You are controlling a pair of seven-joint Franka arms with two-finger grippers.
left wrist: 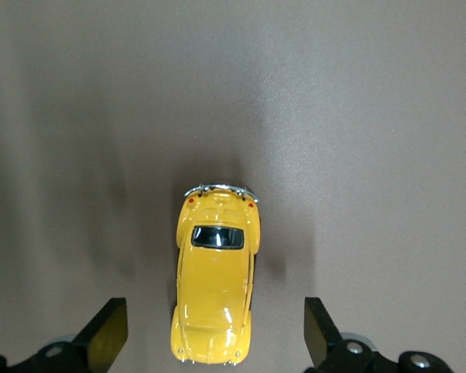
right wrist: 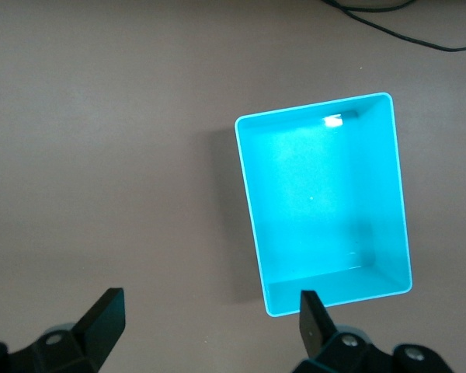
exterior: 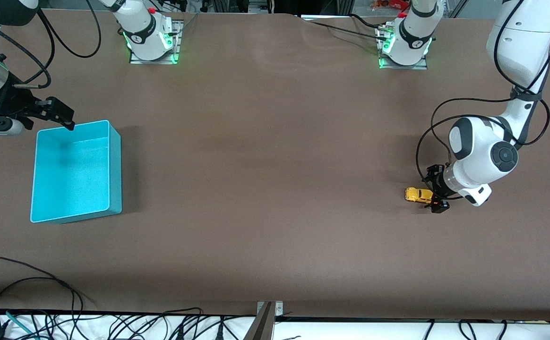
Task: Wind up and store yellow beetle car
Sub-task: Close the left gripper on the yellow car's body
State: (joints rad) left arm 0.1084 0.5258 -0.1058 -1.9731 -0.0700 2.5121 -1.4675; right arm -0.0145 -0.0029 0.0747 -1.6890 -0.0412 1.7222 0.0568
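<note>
The yellow beetle car (exterior: pixel 418 194) (left wrist: pixel 215 277) stands on its wheels on the brown table near the left arm's end. My left gripper (exterior: pixel 435 189) (left wrist: pixel 215 342) hangs low over it, open, its two fingers well apart on either side of the car's end and touching nothing. The turquoise bin (exterior: pixel 76 171) (right wrist: pixel 324 202) stands empty at the right arm's end of the table. My right gripper (exterior: pixel 60 113) (right wrist: pixel 210 330) is open and holds nothing, up in the air over the bin's corner nearest the robots' bases.
The brown table (exterior: pixel 275 189) stretches wide between the car and the bin. Both arm bases (exterior: pixel 150 40) (exterior: pixel 405 45) stand along the table's edge farthest from the front camera. Loose cables (exterior: pixel 43 293) lie at the edge nearest the camera.
</note>
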